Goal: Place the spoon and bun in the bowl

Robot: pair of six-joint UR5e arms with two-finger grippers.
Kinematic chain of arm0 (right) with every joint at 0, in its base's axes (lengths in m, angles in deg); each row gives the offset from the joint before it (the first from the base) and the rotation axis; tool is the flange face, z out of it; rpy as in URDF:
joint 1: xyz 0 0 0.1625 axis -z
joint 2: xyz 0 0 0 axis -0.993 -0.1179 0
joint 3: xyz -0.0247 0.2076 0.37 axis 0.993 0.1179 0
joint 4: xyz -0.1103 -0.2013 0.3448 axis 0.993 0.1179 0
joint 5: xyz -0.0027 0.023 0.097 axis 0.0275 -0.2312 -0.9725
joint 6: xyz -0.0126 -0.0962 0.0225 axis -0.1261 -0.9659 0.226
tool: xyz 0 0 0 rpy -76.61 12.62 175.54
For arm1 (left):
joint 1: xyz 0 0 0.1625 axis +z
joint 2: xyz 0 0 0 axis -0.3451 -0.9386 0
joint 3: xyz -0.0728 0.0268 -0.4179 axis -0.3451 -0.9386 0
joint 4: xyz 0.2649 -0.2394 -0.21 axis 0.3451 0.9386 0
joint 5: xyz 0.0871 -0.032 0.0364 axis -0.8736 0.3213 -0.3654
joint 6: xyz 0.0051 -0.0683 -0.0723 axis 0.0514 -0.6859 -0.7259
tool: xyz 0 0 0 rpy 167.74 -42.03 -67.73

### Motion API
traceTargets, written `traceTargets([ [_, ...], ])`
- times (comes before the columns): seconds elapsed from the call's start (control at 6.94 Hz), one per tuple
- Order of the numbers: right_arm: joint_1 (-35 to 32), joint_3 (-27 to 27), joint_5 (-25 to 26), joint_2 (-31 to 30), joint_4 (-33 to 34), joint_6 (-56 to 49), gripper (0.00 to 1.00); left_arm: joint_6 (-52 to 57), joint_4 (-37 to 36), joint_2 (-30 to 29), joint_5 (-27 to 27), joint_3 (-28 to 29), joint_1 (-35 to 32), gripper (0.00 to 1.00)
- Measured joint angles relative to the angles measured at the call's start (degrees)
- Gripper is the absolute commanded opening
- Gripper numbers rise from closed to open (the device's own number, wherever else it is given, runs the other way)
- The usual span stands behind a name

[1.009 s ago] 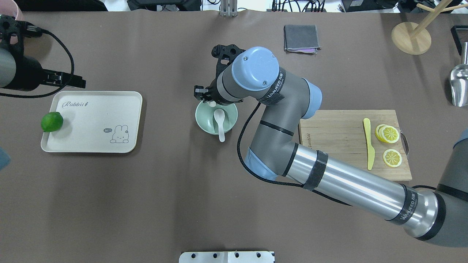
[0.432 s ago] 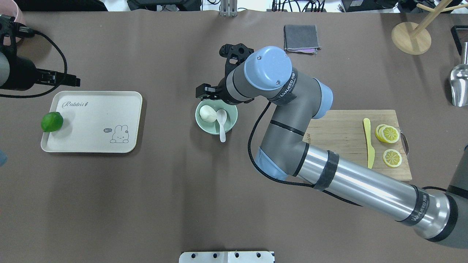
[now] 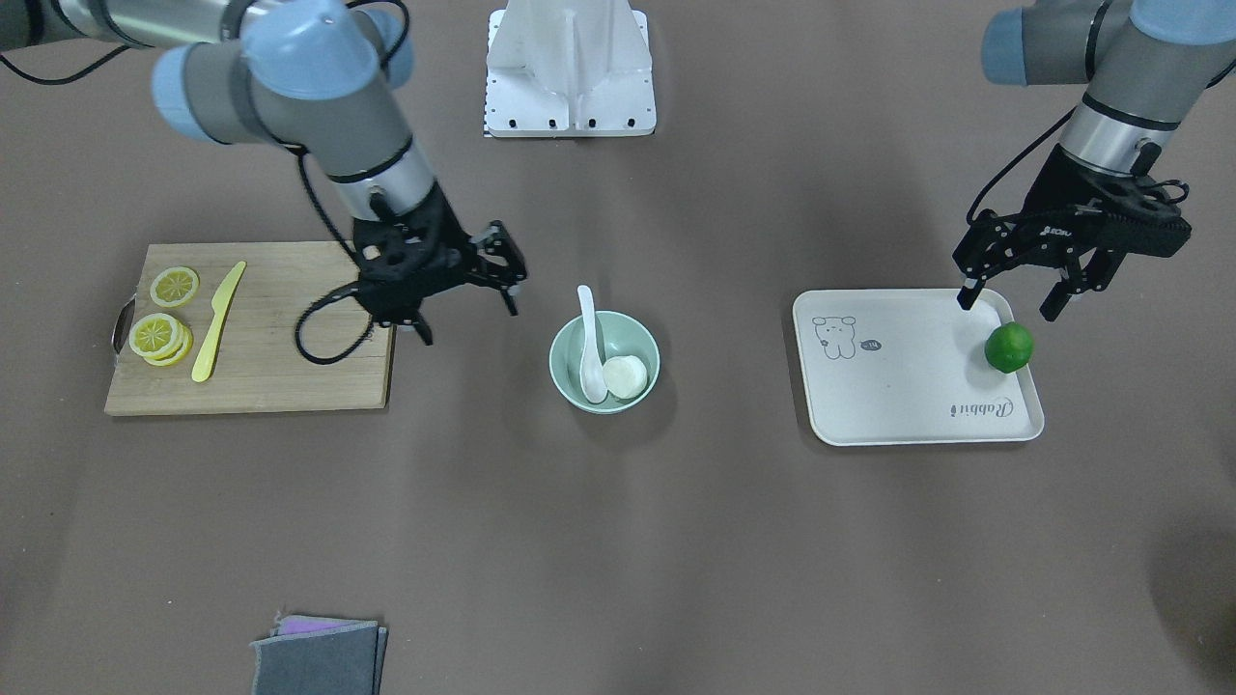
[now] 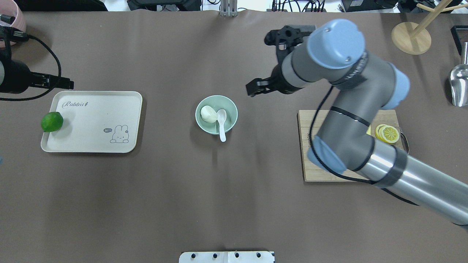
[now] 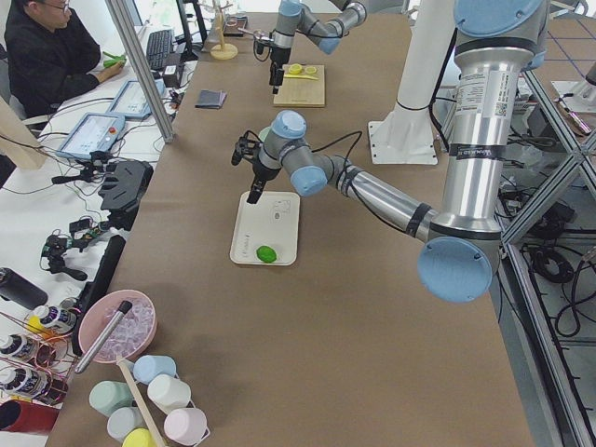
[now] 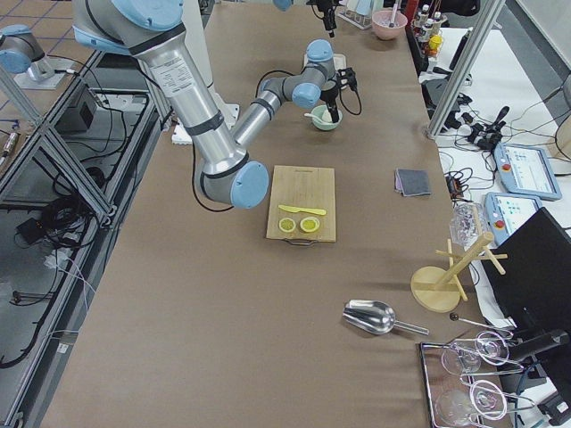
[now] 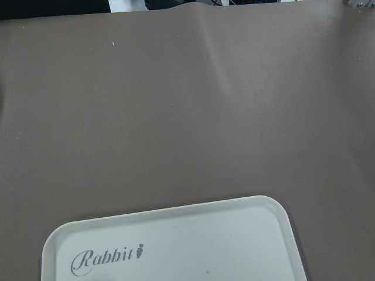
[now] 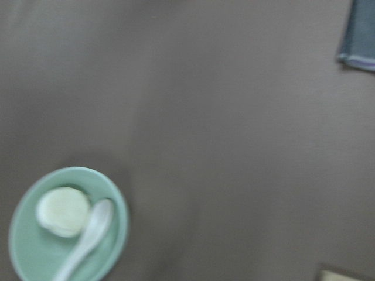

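Observation:
The mint-green bowl stands mid-table. The white bun lies inside it on the left. The white spoon lies beside the bun with its scoop in the bowl and its handle over the near rim. The front view shows the bowl, bun and spoon, as does the right wrist view: bowl, bun, spoon. My right gripper is open and empty, raised to the bowl's right. My left gripper is open and empty over the tray's far corner.
A cream tray with a green lime lies at the left. A wooden cutting board at the right carries lemon slices and a yellow knife. A grey cloth, wooden stand and metal scoop sit at the far side.
My right gripper was over the bowl with the bun; the bun now lies in the bowl and the gripper has pulled away to the right. My left arm drew back slightly.

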Motion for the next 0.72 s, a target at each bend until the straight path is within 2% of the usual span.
traceTargets([
  [0.14,-4.7,-3.1,-0.7,-7.1,1.3,-8.2,1.00,0.1,0.0,0.6,-0.1,1.7,-0.7,0.98],
  [0.43,-15.2,-4.0,-3.6,-17.4,1.7,-15.6,1.00,4.1,-0.9,2.3,0.9,4.6,-7.0,0.98],
  [0.72,-29.6,-0.5,-14.9,-23.5,2.0,-27.7,1.00,18.5,-8.2,3.8,6.7,5.4,-18.9,0.98],
])
